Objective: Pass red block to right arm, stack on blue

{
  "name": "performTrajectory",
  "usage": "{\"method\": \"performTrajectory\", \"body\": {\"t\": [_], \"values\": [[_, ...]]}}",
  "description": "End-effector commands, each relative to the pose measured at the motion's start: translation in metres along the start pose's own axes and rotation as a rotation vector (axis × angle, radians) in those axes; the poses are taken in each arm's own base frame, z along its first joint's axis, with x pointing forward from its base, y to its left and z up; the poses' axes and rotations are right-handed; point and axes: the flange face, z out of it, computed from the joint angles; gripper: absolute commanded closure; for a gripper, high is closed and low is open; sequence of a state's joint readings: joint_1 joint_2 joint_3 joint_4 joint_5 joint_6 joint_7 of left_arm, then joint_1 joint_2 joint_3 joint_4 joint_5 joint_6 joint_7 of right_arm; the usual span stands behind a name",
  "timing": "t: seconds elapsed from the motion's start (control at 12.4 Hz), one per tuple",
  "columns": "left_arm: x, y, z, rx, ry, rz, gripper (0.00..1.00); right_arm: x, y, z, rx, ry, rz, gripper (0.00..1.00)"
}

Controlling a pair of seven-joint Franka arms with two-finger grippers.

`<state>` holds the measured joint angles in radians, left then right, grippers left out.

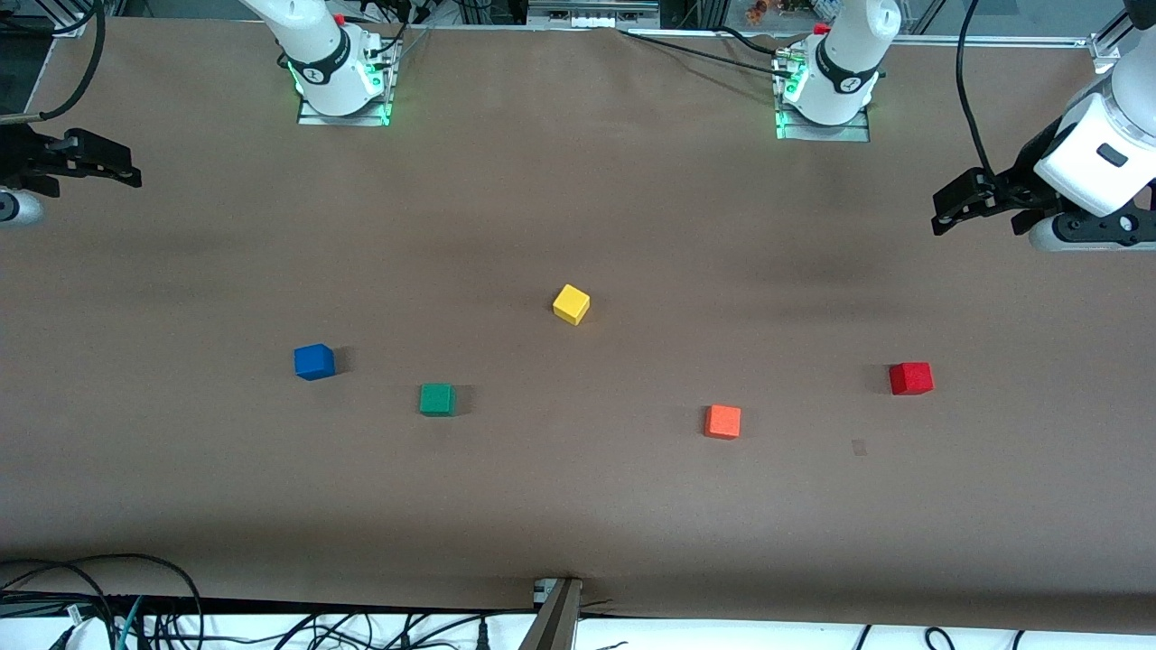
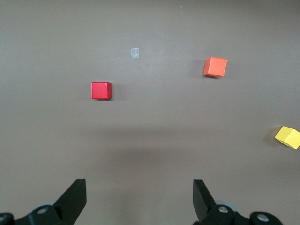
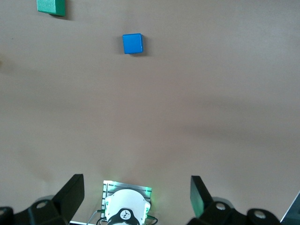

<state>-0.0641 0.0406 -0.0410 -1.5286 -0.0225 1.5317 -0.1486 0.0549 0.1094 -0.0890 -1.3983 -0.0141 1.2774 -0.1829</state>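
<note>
The red block (image 1: 910,378) lies on the brown table toward the left arm's end. It also shows in the left wrist view (image 2: 101,90). The blue block (image 1: 313,361) lies toward the right arm's end and shows in the right wrist view (image 3: 132,43). My left gripper (image 1: 941,212) hangs open and empty over the table's left-arm end, apart from the red block; its jaws stand wide in its wrist view (image 2: 139,197). My right gripper (image 1: 126,167) hangs open and empty over the right-arm end, its jaws wide in its wrist view (image 3: 137,194).
A green cube (image 1: 437,399) lies beside the blue block. A yellow cube (image 1: 571,304) lies mid-table. An orange cube (image 1: 722,422) lies beside the red block, with a small grey patch (image 1: 859,447) near it. The arm bases (image 1: 339,81) (image 1: 826,90) stand at the table's edge.
</note>
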Motion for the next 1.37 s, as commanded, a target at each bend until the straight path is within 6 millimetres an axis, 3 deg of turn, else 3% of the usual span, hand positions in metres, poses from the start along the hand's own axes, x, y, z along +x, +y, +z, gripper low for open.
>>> {"method": "performTrajectory", "body": {"t": [0.0, 0.64, 1.29], "values": [[-0.007, 0.002, -0.001, 0.008, 0.009, 0.02, 0.0, -0.001, 0.004, 0.0, 0.005, 0.003, -0.009, 0.0], [0.002, -0.01, -0.003, -0.003, 0.018, 0.005, 0.0, -0.001, 0.004, 0.0, 0.005, 0.003, -0.007, 0.0], [0.008, 0.004, -0.004, 0.006, 0.059, 0.028, 0.0, -0.001, 0.004, 0.0, 0.004, 0.007, -0.007, 0.0]]}}
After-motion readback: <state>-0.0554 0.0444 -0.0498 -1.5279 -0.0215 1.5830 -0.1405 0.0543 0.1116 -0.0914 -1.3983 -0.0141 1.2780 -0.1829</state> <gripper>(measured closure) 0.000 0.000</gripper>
